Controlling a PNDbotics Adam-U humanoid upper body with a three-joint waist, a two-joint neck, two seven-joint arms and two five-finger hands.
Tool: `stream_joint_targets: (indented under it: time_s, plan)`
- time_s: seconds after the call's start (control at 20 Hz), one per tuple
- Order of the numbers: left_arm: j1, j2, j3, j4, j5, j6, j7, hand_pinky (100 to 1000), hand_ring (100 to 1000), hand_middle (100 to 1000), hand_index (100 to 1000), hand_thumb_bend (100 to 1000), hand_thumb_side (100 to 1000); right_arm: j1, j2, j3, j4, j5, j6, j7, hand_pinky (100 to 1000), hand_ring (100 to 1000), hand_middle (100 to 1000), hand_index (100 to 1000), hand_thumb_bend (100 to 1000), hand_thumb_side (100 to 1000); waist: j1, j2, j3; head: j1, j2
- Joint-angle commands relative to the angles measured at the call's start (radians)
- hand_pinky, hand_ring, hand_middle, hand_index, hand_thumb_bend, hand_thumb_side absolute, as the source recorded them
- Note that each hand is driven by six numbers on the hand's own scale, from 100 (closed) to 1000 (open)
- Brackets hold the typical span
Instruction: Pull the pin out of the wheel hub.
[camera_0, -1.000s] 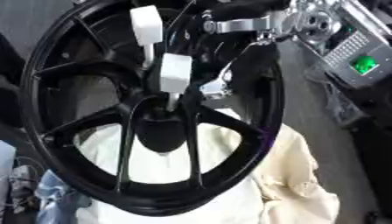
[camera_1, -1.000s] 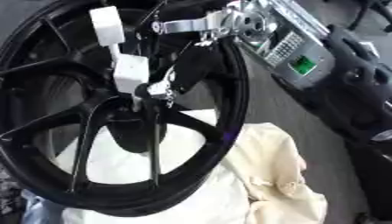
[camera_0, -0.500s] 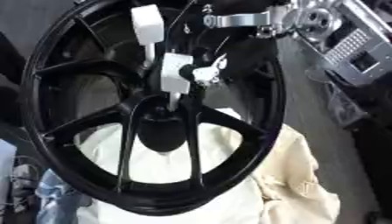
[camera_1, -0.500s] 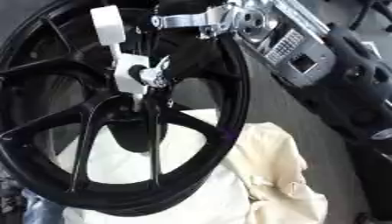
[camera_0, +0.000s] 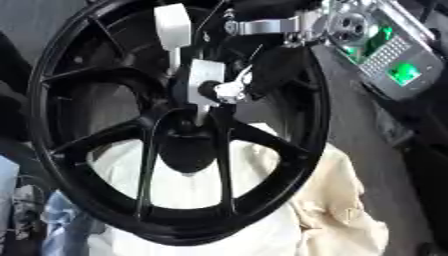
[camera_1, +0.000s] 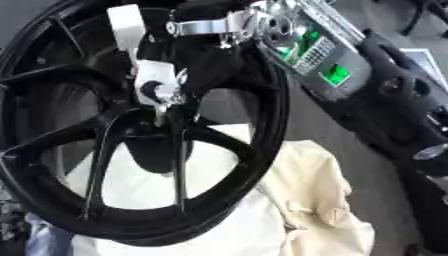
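So the black wheel (camera_0: 175, 135) is lying over a cream cloth (camera_0: 341, 200), probably to keep it from sliding. The right hand (camera_0: 229, 87) reaches in from the top right and sits at the hub, where the pin (camera_0: 203, 107) is, white, just above center. Fingers look curled on it, ready to pull.

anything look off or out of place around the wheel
The large black spoked wheel rim lies on crumpled cream cloth, not bare table, and the scene looks tilted, likely from the head's angle. A white pin-like piece sits above the hub. No damage or spill shows.
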Motion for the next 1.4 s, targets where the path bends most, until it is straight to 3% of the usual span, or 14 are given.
stream_joint_targets:
  time_s: [0.05, 1.05, 1.4]
  plan:
    - [-0.001, 0.026, 0.011, -0.013, -0.001, -0.001, 0.003, 693, 722, 684, 703, 251, 804, -0.017, -0.003, -0.005, 0.002, 0.012, -0.009, 0.002, 932, 821, 688, 880, 234, 688, 0.004, -0.015, 0.001, -0.003, 0.006]
    - [0.001, 0.018, 0.008, -0.008, 0.003, 0.000, -0.009, 694, 723, 684, 701, 243, 815, -0.001, 0.002, -0.016, 0.051, 0.059, -0.045, -0.023, 917, 810, 614, 851, 275, 632, 0.006, 0.001, 0.004, -0.001, 0.004]
    - [0.002, 0.016, 0.007, -0.005, -0.003, 0.003, -0.014, 695, 723, 685, 701, 238, 819, -0.006, 0.002, -0.027, 0.023, 0.001, -0.016, -0.042, 888, 776, 510, 751, 143, 597, 0.010, 0.003, 0.002, -0.004, 0.003]
